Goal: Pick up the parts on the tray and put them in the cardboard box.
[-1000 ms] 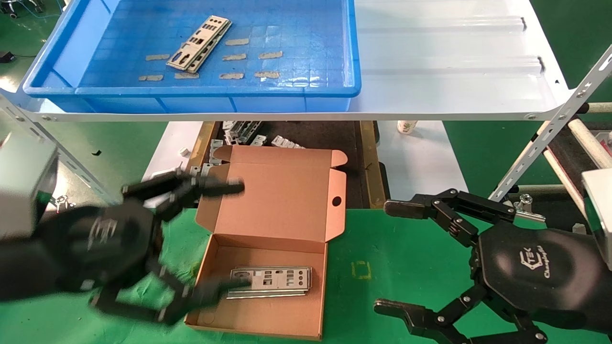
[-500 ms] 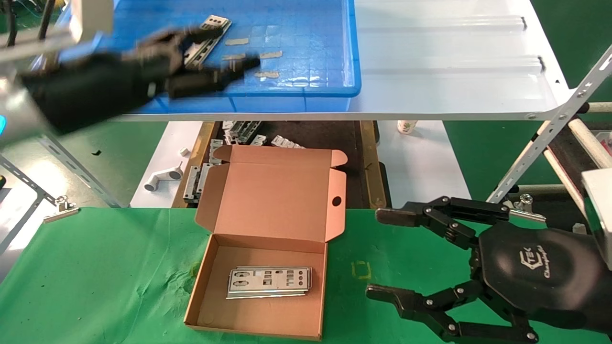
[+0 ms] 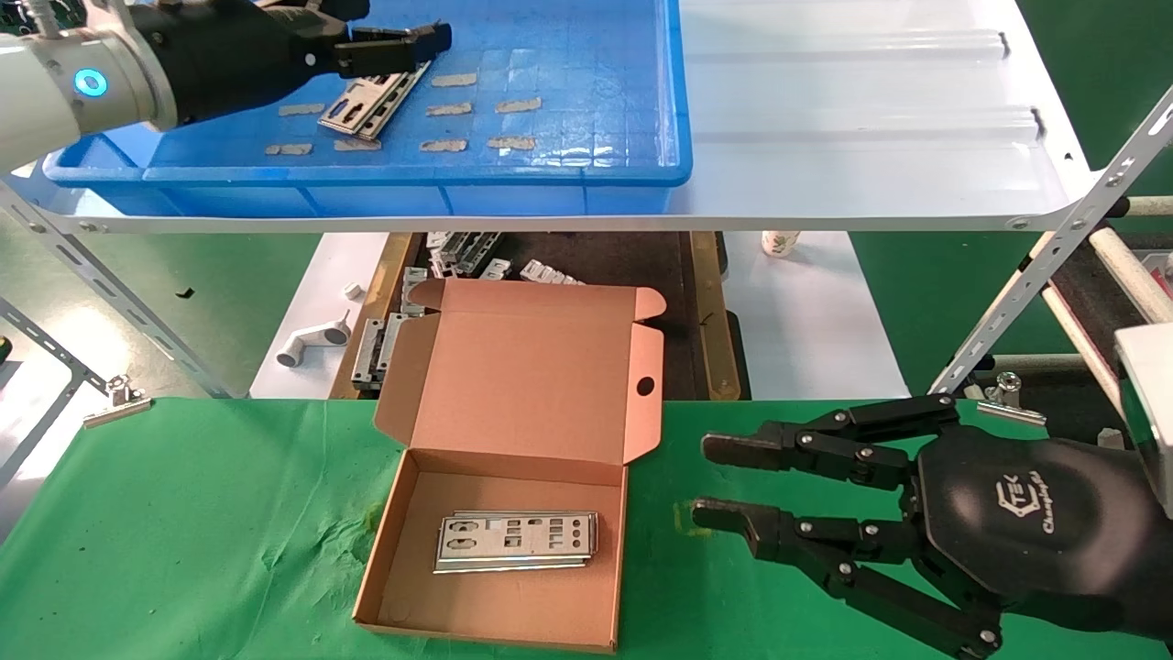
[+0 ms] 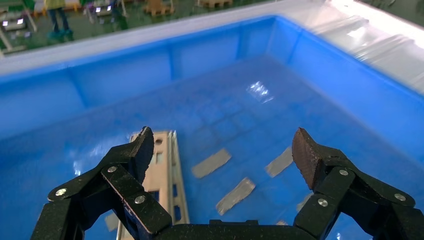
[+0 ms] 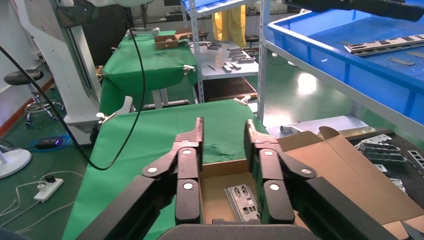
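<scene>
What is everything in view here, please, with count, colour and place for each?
tray: one, blue, on the white shelf.
plates in tray: a small stack, count unclear, silver-grey, left part of the tray floor.
tape strips: about nine, tan, on the tray floor.
shelf: one, white, behind the green table.
box: one, brown, lid open, on the green cloth.
plates in box: a stack, count unclear, silver-grey, on the box floor.
brackets: several, silver, below the shelf behind the box.
cloth: one, green, over the table.
left claw: black, open, over the tray above the plates.
right claw: black, narrowly open, above the cloth right of the box.
</scene>
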